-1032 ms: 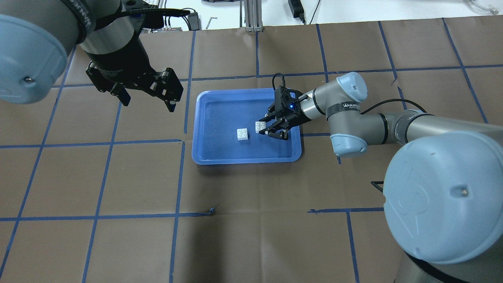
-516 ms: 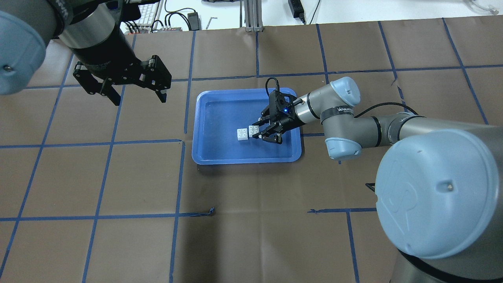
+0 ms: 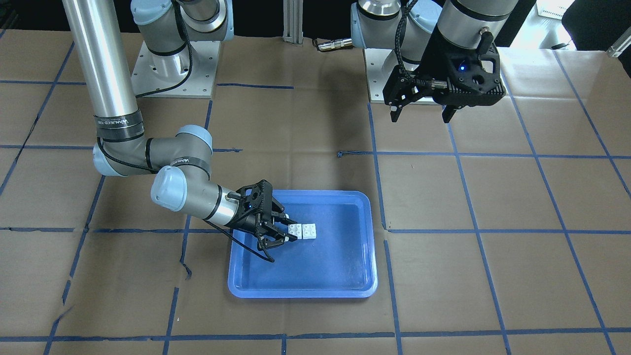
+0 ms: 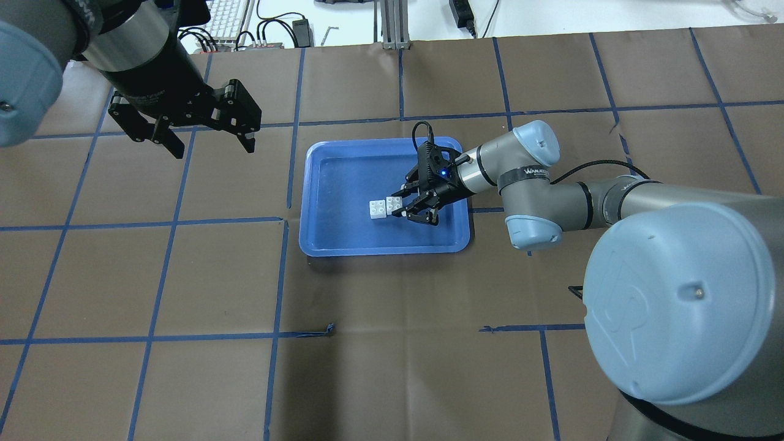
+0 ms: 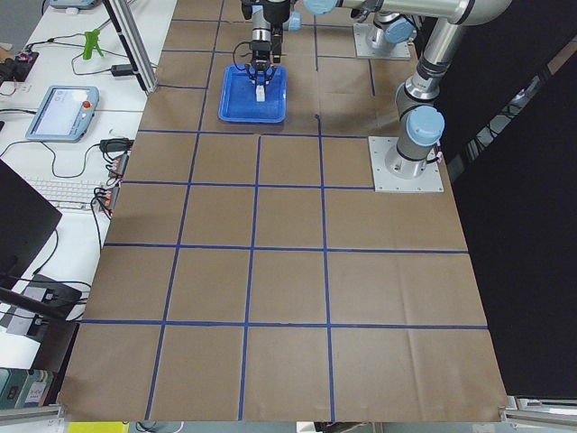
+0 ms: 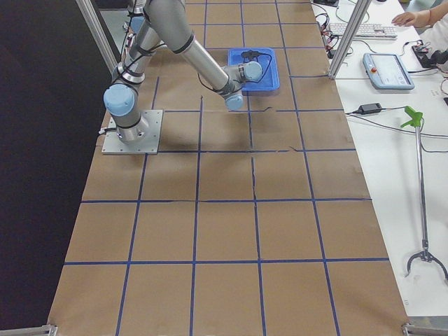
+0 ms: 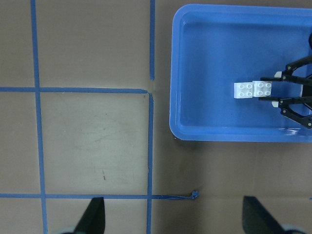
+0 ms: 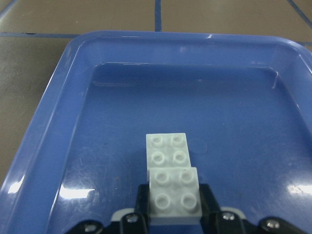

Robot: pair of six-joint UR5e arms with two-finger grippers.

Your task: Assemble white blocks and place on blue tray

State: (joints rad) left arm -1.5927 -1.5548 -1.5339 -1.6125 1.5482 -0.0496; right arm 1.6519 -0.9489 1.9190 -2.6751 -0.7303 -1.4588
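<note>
The right gripper (image 4: 401, 207) has pushed forward across the blue tray (image 4: 386, 249). A second ago there was a clear gap between the two white blocks, and now it is gone. The gripper is clenched on one block (image 8: 174, 197), which sits squarely between its fingers with the studs up. The other block (image 8: 167, 148) lies loose on the tray floor straight ahead of the fingertips, edge to edge with the held one. In the right wrist view the held block overlaps the near edge of the loose one, so it looks to ride a little higher. I cannot tell whether the two actually touch.

Meanwhile the left gripper (image 4: 214, 144) has drawn further back from the tray. It hangs with its fingers spread and empty, well apart from both blocks.

This reads as the approach for joining. The blocks sit side by side rather than stacked, so the held block likely needs to go up and forward until it is over the loose block's studs, then press down. Both blocks are already inside the tray, so only the joining remains.
</note>
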